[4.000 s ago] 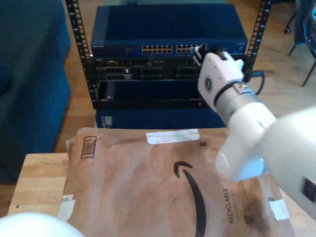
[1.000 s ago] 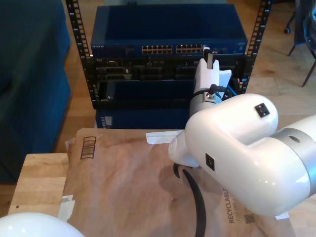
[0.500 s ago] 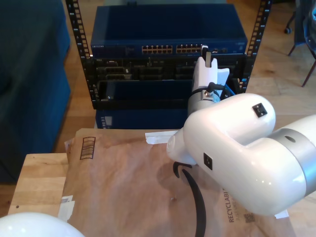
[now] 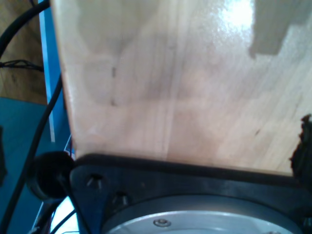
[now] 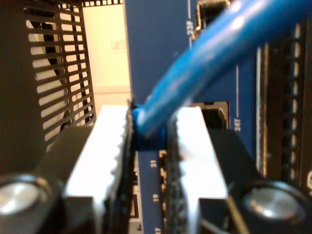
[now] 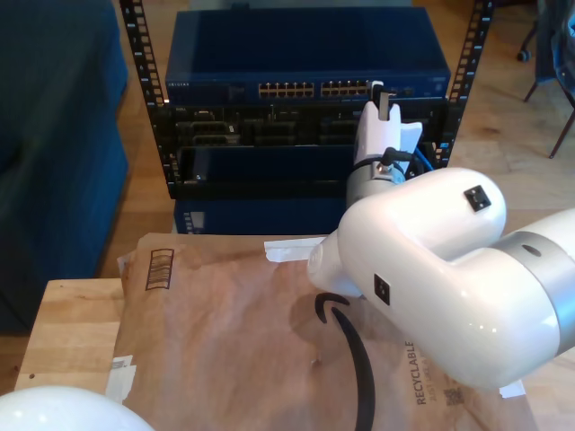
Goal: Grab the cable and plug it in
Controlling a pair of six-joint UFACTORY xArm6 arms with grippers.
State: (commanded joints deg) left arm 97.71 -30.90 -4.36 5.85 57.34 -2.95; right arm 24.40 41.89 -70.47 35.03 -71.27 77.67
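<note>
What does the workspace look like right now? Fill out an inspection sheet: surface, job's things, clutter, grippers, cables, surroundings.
Surface: wooden table, mostly covered by a brown paper mailer.
Job's things: blue cable pinched between the pads of my second gripper, close to the numbered ports of the blue switch; whether the plug is seated, cannot tell.
Clutter: the mailer with tape strips; nothing else seen.
Grippers: my second gripper shut on the cable, at the switch's port row toward the exterior view's right. My first gripper: open; its wrist camera faces the table top.
Cables: black cables beside the table edge.
Surroundings: black rack under the switch, wooden floor.
</note>
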